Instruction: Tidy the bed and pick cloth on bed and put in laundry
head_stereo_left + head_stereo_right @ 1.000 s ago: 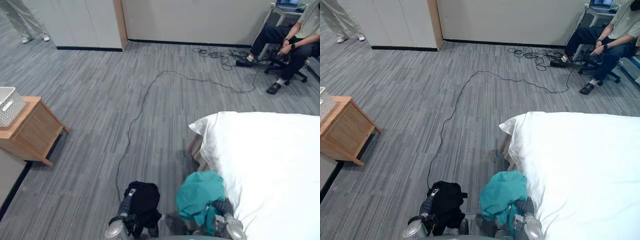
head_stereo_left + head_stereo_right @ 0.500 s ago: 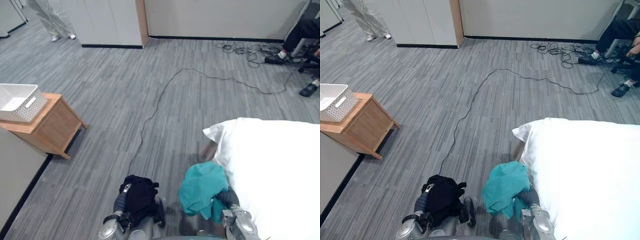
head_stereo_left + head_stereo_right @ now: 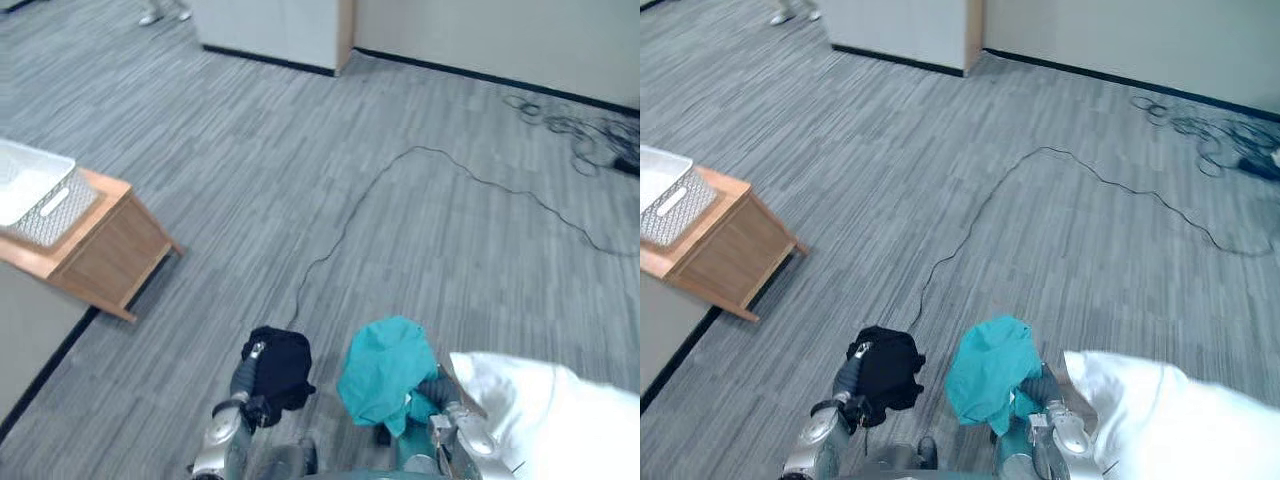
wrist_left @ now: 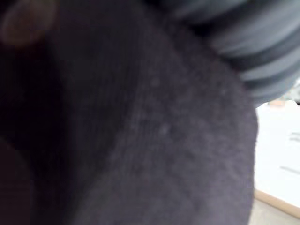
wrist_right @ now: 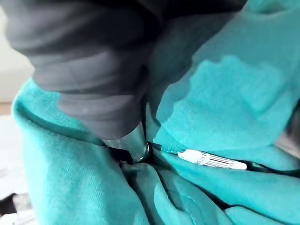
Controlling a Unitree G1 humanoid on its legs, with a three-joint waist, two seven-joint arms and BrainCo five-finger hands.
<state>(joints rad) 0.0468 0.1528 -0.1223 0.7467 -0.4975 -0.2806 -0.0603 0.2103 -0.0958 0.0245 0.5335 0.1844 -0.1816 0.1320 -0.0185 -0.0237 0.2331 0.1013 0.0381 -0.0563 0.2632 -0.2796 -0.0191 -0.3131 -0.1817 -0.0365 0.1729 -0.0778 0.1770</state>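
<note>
A bundled black cloth [image 3: 277,366] hangs off the floor on my left hand [image 3: 243,381], low in the eye views; it also covers the left wrist view as black cloth [image 4: 140,140]. Beside it a teal cloth [image 3: 385,368] is held up by my right hand [image 3: 441,389]. In the right wrist view a silver finger [image 5: 136,146] presses into the folds of the teal cloth [image 5: 225,112], which carries a small white tag [image 5: 211,159]. The white bed's corner [image 3: 545,415] lies at the lower right, just past the right hand.
A white basket [image 3: 35,190] sits on a wooden nightstand [image 3: 110,255] at the left, against a wall. Grey carpet stretches ahead to white cabinets [image 3: 280,20]. A person's shoes [image 3: 162,14] show at the far top.
The camera has swung left: the bed has slid to the lower right corner and the nightstand with the basket stands closer to the middle. Both cloths stay on the hands.
</note>
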